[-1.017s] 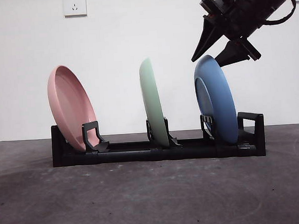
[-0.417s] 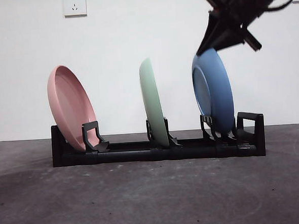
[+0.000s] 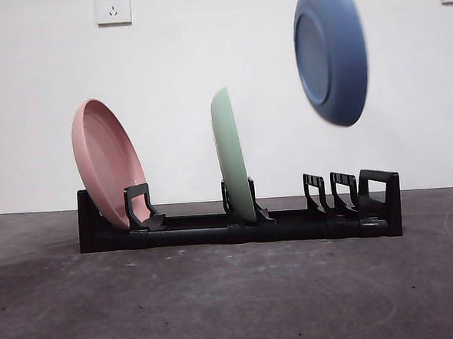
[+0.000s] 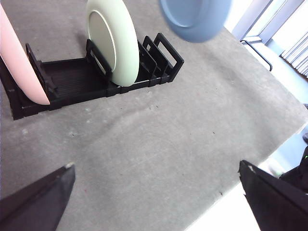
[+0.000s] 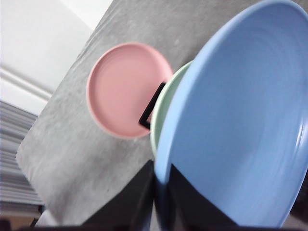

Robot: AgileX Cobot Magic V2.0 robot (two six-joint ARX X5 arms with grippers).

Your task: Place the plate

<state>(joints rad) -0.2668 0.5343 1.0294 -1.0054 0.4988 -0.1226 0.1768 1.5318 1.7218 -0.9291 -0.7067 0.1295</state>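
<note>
The blue plate [image 3: 331, 52] hangs on edge in the air, well above the right end of the black rack [image 3: 238, 230]. My right gripper [image 5: 161, 175] is shut on the rim of the blue plate [image 5: 240, 120]; in the front view only a dark tip of it shows at the top edge. The rack's right slots [image 3: 332, 190] stand bare. In the left wrist view the blue plate [image 4: 195, 19] floats over the rack [image 4: 72, 82]. My left gripper [image 4: 156, 167] waits open over the table, far from the rack.
A pink plate [image 3: 107, 161] leans in the rack's left slot and a green plate [image 3: 232, 154] stands in the middle slot. A wall outlet [image 3: 113, 6] is behind. The table's edge [image 4: 269, 144] runs near my left gripper.
The blue plate has risen out of the rack's right slot, gripped by my right gripper, which has climbed almost out of the front view. The other plates have not moved.
</note>
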